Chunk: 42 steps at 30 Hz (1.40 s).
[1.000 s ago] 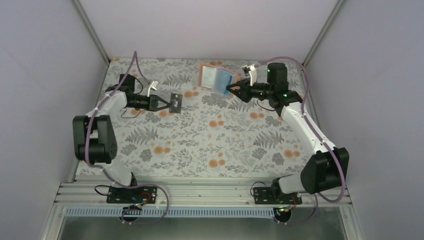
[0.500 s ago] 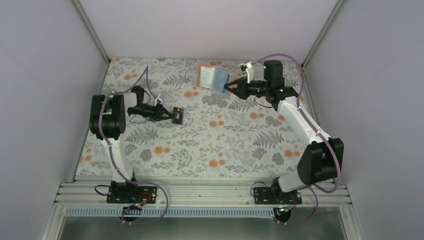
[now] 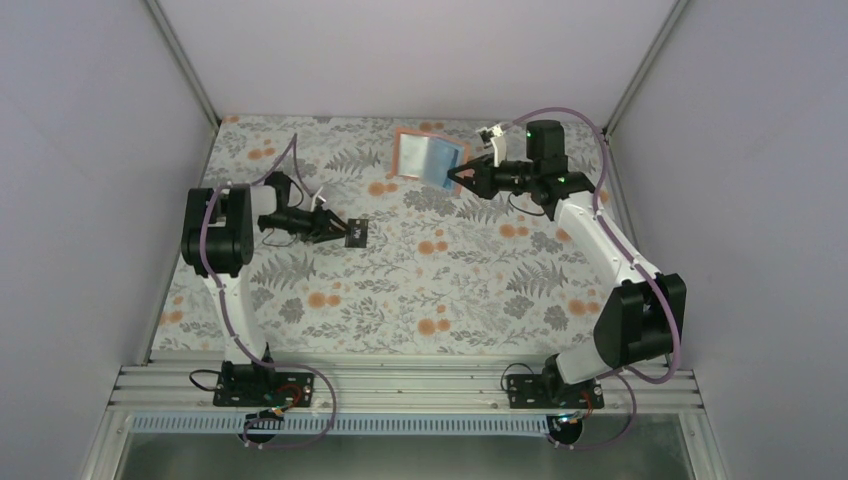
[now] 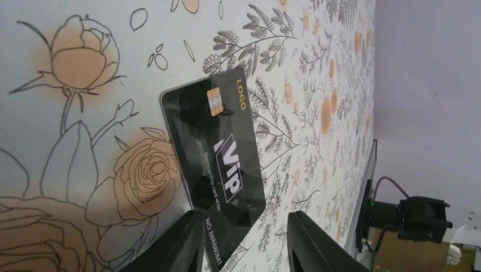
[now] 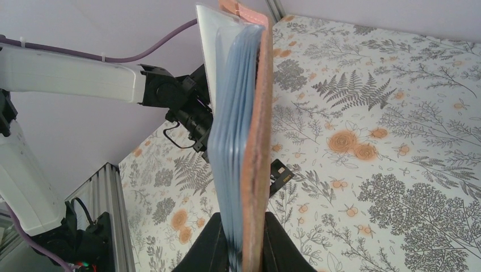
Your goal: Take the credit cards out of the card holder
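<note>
The left fingers [image 4: 309,241] stand a little apart, low over the floral surface [image 4: 68,141]. The black card [image 4: 218,164] lies flat on that surface, its near end between the fingertips and the rest reaching out ahead of them (gold chip at the far end). Whether either fingertip touches it I cannot tell. The right fingers [image 5: 207,252] are pinched on the right edge of the card holder [image 5: 249,130], which reaches out to the left from them, clear of the surface, its blue pockets facing up.

black card [image 4: 218,170] printed LOGO, ViP
</note>
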{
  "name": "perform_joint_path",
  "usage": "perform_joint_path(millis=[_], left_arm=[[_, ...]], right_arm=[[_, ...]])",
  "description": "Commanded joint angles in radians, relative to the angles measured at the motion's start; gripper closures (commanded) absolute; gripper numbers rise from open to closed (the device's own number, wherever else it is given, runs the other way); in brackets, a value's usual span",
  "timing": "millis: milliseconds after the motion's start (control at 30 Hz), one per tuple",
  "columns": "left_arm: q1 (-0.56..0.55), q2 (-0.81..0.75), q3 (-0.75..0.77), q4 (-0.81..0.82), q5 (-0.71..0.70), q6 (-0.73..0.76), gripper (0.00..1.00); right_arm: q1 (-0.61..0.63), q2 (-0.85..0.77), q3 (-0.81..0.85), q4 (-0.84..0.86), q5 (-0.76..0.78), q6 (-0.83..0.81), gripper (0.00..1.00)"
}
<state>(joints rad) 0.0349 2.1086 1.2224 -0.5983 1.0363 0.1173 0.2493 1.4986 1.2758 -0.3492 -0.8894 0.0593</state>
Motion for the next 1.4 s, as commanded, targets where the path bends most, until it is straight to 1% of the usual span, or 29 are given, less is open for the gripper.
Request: perform_joint_path(millis=[0, 133, 233, 300, 400, 500, 533, 567, 600, 633, 700, 767, 833, 900, 1000, 1167, 1267, 1333, 1367], left_arm=[[0.002, 0.006, 0.017, 0.012, -0.1, 0.017, 0.6], [0.002, -0.045, 0.033, 0.006, -0.142, 0.032, 0.53], [0.003, -0.126, 0.066, -0.014, -0.175, 0.053, 0.45], [0.003, -0.189, 0.099, -0.037, -0.161, 0.097, 0.41], [-0.006, -0.31, 0.157, -0.096, -0.104, 0.214, 0.27], [-0.056, -0.423, 0.199, -0.175, -0.066, 0.353, 0.12], [-0.079, -0.456, 0.207, -0.206, -0.042, 0.405, 0.05], [-0.101, -0.494, 0.214, -0.245, -0.006, 0.461, 0.0], [-0.125, -0.525, 0.223, -0.28, 0.023, 0.519, 0.0], [-0.143, -0.551, 0.229, -0.297, 0.058, 0.543, 0.0], [-0.159, -0.61, 0.221, -0.281, 0.128, 0.537, 0.0], [-0.174, -0.652, 0.206, -0.22, 0.144, 0.491, 0.0], [-0.202, -0.665, 0.202, -0.157, 0.076, 0.435, 0.0], [-0.222, -0.655, 0.217, -0.139, -0.027, 0.4, 0.0], [-0.223, -0.629, 0.236, -0.159, -0.057, 0.402, 0.0], [-0.227, -0.618, 0.233, -0.136, -0.092, 0.373, 0.0], [-0.246, -0.623, 0.233, -0.168, 0.023, 0.406, 0.0], [-0.264, -0.63, 0.238, -0.214, 0.107, 0.454, 0.0], [-0.273, -0.639, 0.241, -0.228, 0.128, 0.467, 0.0]], right_arm=[[-0.001, -0.01, 0.031, 0.004, -0.029, -0.005, 0.96], [0.007, -0.002, 0.041, -0.021, -0.017, -0.009, 0.96], [0.032, 0.01, 0.057, -0.056, -0.005, -0.021, 0.96], [0.051, 0.01, 0.066, -0.063, -0.003, -0.023, 0.96], [0.068, -0.002, 0.068, -0.052, 0.002, -0.011, 0.96], [0.079, -0.011, 0.069, -0.036, -0.009, 0.004, 0.96], [0.084, -0.012, 0.07, -0.033, -0.018, 0.006, 0.96], [0.088, -0.013, 0.073, -0.033, -0.028, 0.006, 0.96], [0.094, -0.015, 0.075, -0.035, -0.039, 0.004, 0.96], [0.102, -0.017, 0.079, -0.04, -0.044, 0.0, 0.96], [0.112, -0.022, 0.081, -0.052, -0.044, -0.011, 0.96], [0.12, -0.03, 0.082, -0.064, -0.06, -0.025, 0.96], [0.13, -0.038, 0.082, -0.074, -0.119, -0.049, 0.96], [0.143, -0.049, 0.082, -0.091, -0.187, -0.089, 0.96], [0.155, -0.078, 0.069, -0.107, -0.209, -0.145, 0.96], [0.157, -0.116, 0.05, -0.108, -0.273, -0.189, 0.96], [0.159, -0.118, 0.053, -0.121, -0.266, -0.207, 0.96], [0.159, -0.116, 0.046, -0.118, -0.254, -0.21, 0.96], [0.159, -0.115, 0.044, -0.116, -0.249, -0.21, 0.96]])
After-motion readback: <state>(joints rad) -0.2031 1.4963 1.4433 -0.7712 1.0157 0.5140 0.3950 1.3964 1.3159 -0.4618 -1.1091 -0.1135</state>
